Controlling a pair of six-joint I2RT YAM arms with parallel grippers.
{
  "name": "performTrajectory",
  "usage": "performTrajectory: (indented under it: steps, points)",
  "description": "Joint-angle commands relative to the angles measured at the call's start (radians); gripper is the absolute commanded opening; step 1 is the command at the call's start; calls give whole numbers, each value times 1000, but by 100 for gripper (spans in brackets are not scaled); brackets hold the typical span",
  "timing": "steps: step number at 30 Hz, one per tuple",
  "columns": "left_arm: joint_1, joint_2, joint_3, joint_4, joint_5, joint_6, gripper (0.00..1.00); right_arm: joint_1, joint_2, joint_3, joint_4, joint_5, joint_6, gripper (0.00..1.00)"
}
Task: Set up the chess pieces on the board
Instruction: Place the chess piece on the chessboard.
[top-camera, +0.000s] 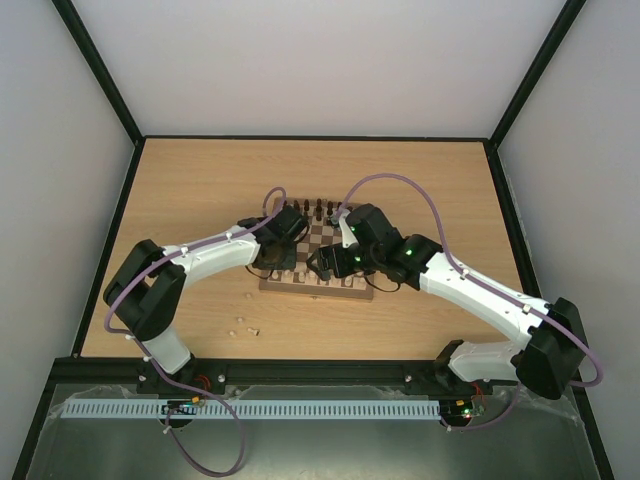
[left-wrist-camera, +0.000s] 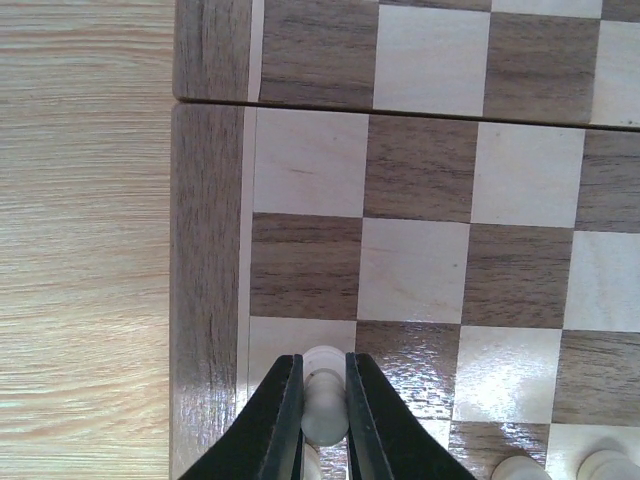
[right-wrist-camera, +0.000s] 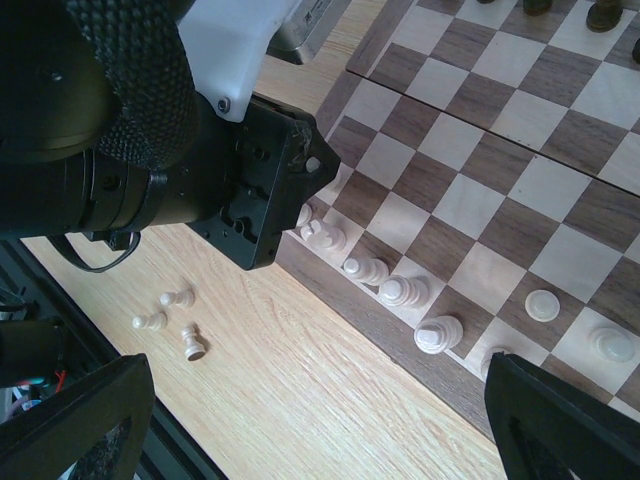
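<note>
The board (top-camera: 318, 286) lies mid-table, with dark brown pieces (top-camera: 318, 210) along its far row. My left gripper (left-wrist-camera: 325, 400) is shut on a pale pawn (left-wrist-camera: 327, 412), holding it at a cream square by the board's (left-wrist-camera: 420, 170) left border. In the top view the left gripper (top-camera: 277, 254) is at the board's near left corner. My right gripper (right-wrist-camera: 320, 400) is wide open and empty, above the board close to its near edge. Several pale pieces (right-wrist-camera: 400, 292) stand along the near row. Four pale pieces (right-wrist-camera: 178, 298) lie on the table.
The left arm's wrist (right-wrist-camera: 200, 150) hangs over the board's near left corner, close to my right gripper (top-camera: 323, 262). The loose pieces (top-camera: 245, 327) lie front-left of the board. Black rails (top-camera: 320, 370) bound the table's near edge.
</note>
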Motion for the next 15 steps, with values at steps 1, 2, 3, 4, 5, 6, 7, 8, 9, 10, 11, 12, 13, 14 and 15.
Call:
performTrajectory:
  steps: [1,2,3,4,5,6,7,8,9,10,11,12,13,14,15]
  points:
    - [-4,-10,-15,-11,-21,-9,10,3,-8,-13,7,-13,-1,91]
    - [-4,-8,-16,-10,-21,-9,10,3,-9,-13,7,-15,0,91]
    - [-4,-7,-17,-9,-21,-8,10,2,-9,-12,7,-17,-1,91]
    - [-4,-5,-16,-11,-25,-8,11,2,-9,-13,8,-16,-1,91]
    - [-4,-6,-18,-11,-28,-8,11,3,-9,-13,9,-16,-1,91]
    - [-4,-5,-19,-11,-29,-9,11,3,-8,-12,9,-17,-1,91]
    - [-4,-6,-20,-11,-30,-10,11,3,-8,-12,9,-19,-1,91]
    - [-4,-5,-21,-11,-31,-10,11,3,-8,-13,9,-19,0,91]
    - [-3,-5,-22,-13,-30,-9,11,2,-7,-14,9,-19,0,91]
    - [-3,-5,-20,-13,-29,-10,12,3,-6,-13,10,-22,0,91]
    - [-3,-5,-19,-11,-27,-10,12,2,-6,-14,11,-24,0,91]
    - [-4,-4,-18,-11,-25,-10,12,2,-5,-13,11,-24,0,91]
    - [-3,-4,-18,-10,-23,-11,12,3,-3,-12,9,-24,0,91]
    - [-3,-5,-18,-10,-23,-12,12,3,-3,-12,10,-27,0,91]
    - [-4,-5,-19,-10,-23,-12,13,2,-4,-13,10,-25,-1,91]
